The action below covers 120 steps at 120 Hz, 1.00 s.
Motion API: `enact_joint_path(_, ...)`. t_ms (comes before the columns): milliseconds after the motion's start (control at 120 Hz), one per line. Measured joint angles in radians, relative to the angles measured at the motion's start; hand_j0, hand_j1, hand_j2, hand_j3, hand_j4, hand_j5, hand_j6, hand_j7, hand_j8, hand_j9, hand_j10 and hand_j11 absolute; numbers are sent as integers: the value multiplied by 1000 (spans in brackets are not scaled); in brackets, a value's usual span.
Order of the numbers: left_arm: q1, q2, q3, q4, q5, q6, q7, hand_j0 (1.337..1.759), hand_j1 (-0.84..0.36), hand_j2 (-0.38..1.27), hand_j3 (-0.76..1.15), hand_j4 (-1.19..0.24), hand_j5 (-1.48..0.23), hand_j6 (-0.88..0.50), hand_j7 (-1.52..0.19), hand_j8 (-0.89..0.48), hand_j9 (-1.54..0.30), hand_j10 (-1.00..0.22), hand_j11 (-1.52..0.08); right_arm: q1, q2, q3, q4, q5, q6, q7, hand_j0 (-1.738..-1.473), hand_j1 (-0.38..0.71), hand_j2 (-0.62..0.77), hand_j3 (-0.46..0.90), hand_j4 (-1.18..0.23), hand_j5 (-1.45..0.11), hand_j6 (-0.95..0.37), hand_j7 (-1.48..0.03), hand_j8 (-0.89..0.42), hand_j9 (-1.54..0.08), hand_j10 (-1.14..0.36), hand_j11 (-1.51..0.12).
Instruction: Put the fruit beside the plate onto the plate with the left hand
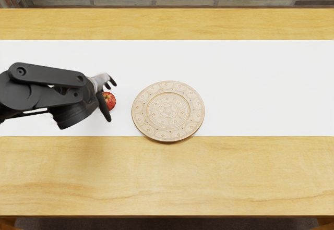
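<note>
Apple (110, 101) just left of plate (168, 131), beside left hand (100, 92), fingers open, not closed around it

The wooden bench (167, 178) spans the full width, with pale grain at front and back and a white runner (250, 84) laid across its middle. On the runner lies a round patterned plate (168, 111), its front rim just crossing the runner's near edge. A red apple (109, 100) sits just left of it — apart, not touching.

At middle left, the apple (110, 100) is partly covered by the left hand (100, 90), whose arm is cut off by the frame's edge.
</note>
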<state>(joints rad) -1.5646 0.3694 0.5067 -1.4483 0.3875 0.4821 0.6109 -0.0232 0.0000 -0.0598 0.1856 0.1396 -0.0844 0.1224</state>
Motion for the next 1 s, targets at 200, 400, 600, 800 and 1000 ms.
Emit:
enact_joint_path(200, -2, -8, 8, 12, -12, 11, 0, 1658, 3, 59, 0, -290, -376, -291, -376, -291, -376, -290, -376, 0, 0, 0, 0, 0, 0, 0, -1658, -308, -7, 0, -35, -45, -35, -45, -35, -45, -35, -45)
enact_joint_path(400, -8, -28, 29, 26, -11, 75, 0, 1658, -21, 63, 0, -310, -402, -311, -402, -311, -402, -310, -402, 0, 0, 0, 0, 0, 0, 0, -1658, -308, -7, 0, -35, -45, -35, -45, -35, -45, -35, -45)
enact_joint_path(600, 0, -74, 65, 66, -10, 118, 0, 1658, -32, 65, 0, -319, -414, -319, -414, -319, -413, -319, -413, 0, 0, 0, 0, 0, 0, 0, -1658, -308, -7, 0, -35, -45, -35, -45, -35, -45, -35, -45)
enact_joint_path(800, 18, -100, 79, 95, -12, 127, 0, 1658, -37, 66, 0, -323, -419, -323, -419, -323, -419, -323, -419, 0, 0, 0, 0, 0, 0, 0, -1658, -308, -7, 0, -35, -45, -35, -45, -35, -45, -35, -45)
enact_joint_path(1000, 40, -127, 81, 124, -12, 129, 0, 1658, -40, 66, 0, -326, -423, -326, -423, -326, -423, -326, -423, 0, 0, 0, 0, 0, 0, -1, -1658, -308, -7, 0, -35, -45, -35, -45, -35, -45, -35, -45)
